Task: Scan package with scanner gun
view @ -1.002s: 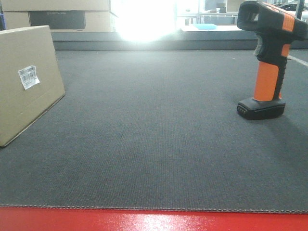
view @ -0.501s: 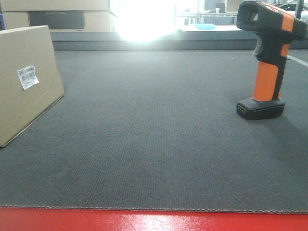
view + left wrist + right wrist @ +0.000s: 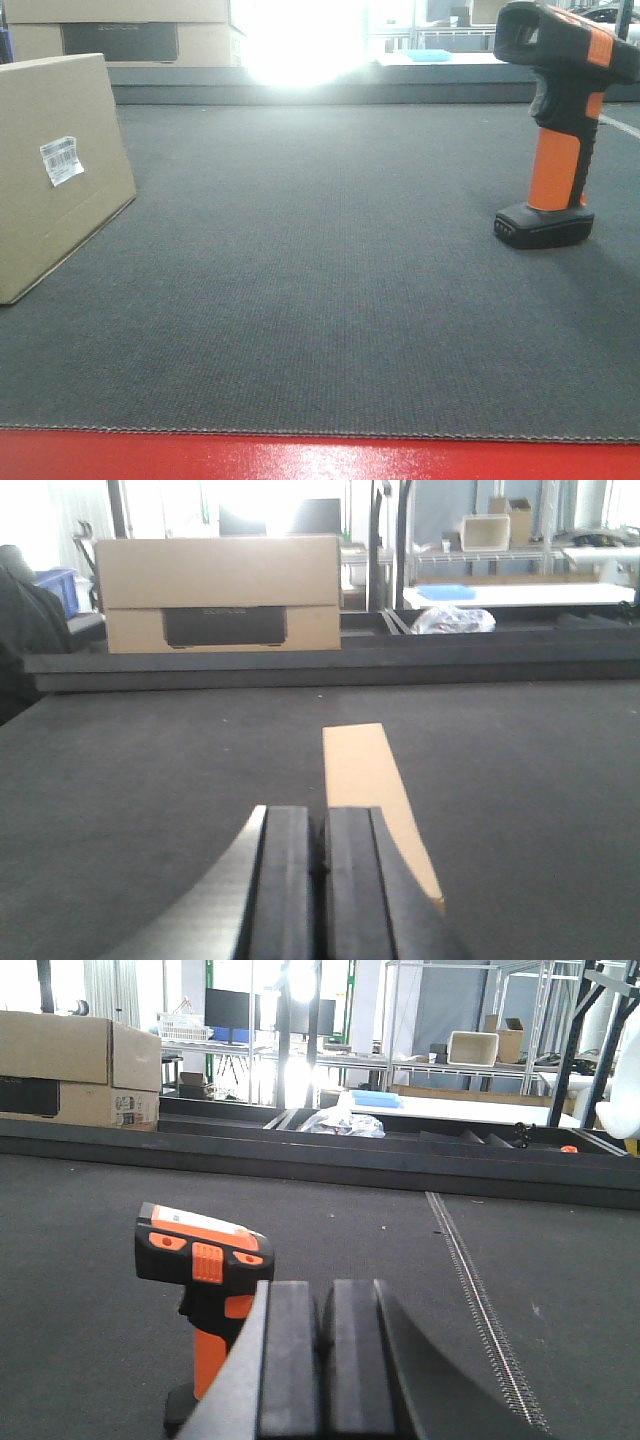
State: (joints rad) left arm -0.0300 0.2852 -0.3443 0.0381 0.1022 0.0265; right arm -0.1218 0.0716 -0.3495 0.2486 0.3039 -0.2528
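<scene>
The package (image 3: 55, 170), a tan cardboard box with a small white barcode label (image 3: 61, 160), stands on edge at the left of the dark mat. From the left wrist only its narrow top edge (image 3: 362, 770) shows, just beyond my left gripper (image 3: 320, 825), which is shut with nothing between its pads. The scanner gun (image 3: 556, 120) stands upright on its black base at the right, with an orange handle and a black head. My right gripper (image 3: 322, 1310) is shut and empty; the scanner gun (image 3: 205, 1280) stands just ahead of it, to the left.
Larger cardboard boxes with a dark panel (image 3: 218, 592) stand behind a raised black ledge (image 3: 320, 85) at the back. A red table edge (image 3: 320, 458) runs along the front. A stitched seam (image 3: 480, 1290) crosses the mat at the right.
</scene>
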